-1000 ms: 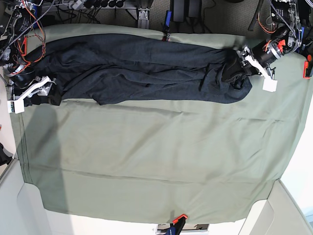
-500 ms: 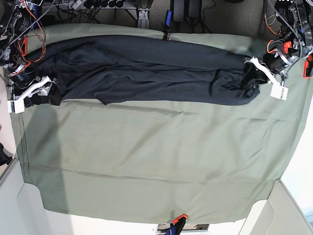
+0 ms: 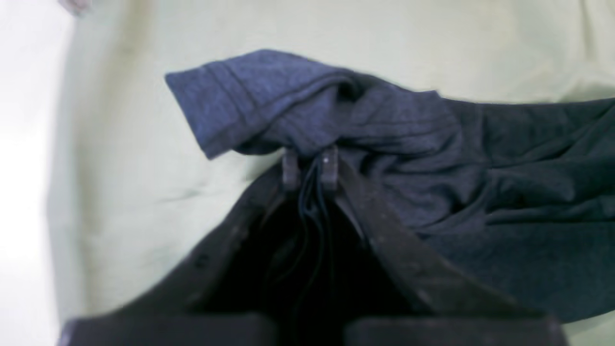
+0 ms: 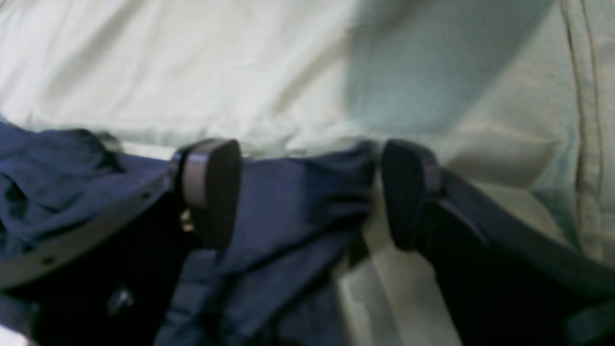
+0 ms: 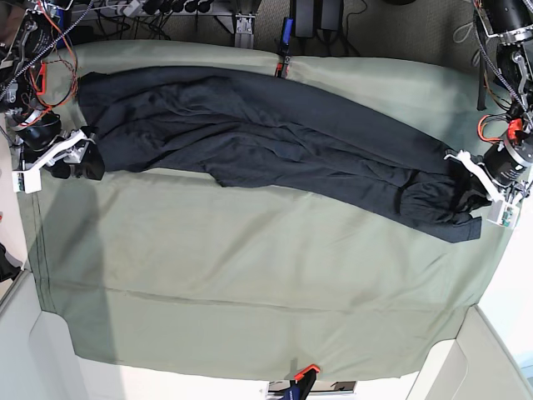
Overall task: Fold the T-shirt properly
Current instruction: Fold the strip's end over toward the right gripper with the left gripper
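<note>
The dark T-shirt (image 5: 266, 133) lies in a long bunched band across the green cloth, slanting from the far left down to the right edge. At its right end my left gripper (image 5: 476, 190) is shut on the fabric. The left wrist view shows the closed fingertips (image 3: 330, 166) pinching gathered folds just under a hemmed flap (image 3: 226, 105). My right gripper (image 5: 73, 158) is at the shirt's left end. In the right wrist view its fingers (image 4: 211, 190) stand wide apart, open, with a bunch of the shirt (image 4: 298, 202) lying between them.
The sage-green table cloth (image 5: 250, 267) covers the table, creased towards the front. A clamp (image 5: 283, 62) holds its far edge and an orange clamp (image 5: 304, 371) its near edge. Cables and arm bases crowd the back corners. The left gripper hangs close to the cloth's right edge.
The left gripper closed on the shirt's right end and dragged it rightward and towards the near side, stretching the shirt into a diagonal. The right gripper stayed open in place.
</note>
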Available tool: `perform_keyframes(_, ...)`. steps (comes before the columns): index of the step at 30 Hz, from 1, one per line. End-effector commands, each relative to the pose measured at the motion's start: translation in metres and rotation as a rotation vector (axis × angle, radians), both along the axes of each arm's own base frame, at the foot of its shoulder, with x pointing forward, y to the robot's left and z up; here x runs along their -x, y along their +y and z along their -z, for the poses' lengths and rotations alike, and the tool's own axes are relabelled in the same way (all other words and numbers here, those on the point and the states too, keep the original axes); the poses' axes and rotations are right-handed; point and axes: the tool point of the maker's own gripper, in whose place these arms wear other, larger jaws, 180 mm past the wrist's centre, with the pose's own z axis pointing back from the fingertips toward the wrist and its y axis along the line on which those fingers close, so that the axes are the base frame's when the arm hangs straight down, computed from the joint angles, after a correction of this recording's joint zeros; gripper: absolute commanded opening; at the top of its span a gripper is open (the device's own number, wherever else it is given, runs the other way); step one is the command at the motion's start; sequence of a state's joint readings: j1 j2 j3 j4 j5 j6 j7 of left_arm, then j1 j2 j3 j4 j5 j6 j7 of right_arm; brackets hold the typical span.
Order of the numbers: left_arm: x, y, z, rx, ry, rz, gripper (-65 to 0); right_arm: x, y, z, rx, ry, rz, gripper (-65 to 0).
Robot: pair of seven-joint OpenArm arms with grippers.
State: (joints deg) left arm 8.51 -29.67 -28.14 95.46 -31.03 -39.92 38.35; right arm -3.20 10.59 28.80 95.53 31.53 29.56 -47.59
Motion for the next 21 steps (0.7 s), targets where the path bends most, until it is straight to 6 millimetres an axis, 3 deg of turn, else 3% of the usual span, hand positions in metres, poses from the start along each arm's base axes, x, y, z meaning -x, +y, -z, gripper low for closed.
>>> perform_keyframes(1, -0.009, 0.003, -0.023, -0.005, -0.069, 0.014, -65.0, -0.009, -0.003, -0.016, 0.002, -0.061, 0.001, -20.1)
perform_keyframes(3, -0.009, 0.003, -0.023, -0.012, -0.062, 0.018, -65.0, -0.009, -0.003, -0.016, 0.001, -0.061, 0.001, -20.1)
perform_keyframes(6, -0.004, -0.019, -0.023, 0.044, -0.049, 0.068, -65.0, -0.008, -0.003, -0.015, 0.003, -0.055, -0.001, -20.1)
perform_keyframes(15, 0.023, -0.161, -0.013, 0.167, -0.01, 0.374, -65.0, -0.009, 0.001, -0.018, -0.027, -0.066, -0.007, -20.1)
perform_keyframes(18, 0.037, -0.199, 0.005, 0.172, 0.044, 0.468, -65.0, -0.006, 0.003, -0.014, -0.023, -0.041, -0.019, -20.1)
perform_keyframes(21, 0.047, -0.223, 0.03, 0.143, 0.111, 0.528, -65.0, -0.002, 0.006, -0.01, -0.02, -0.015, -0.046, -20.1)
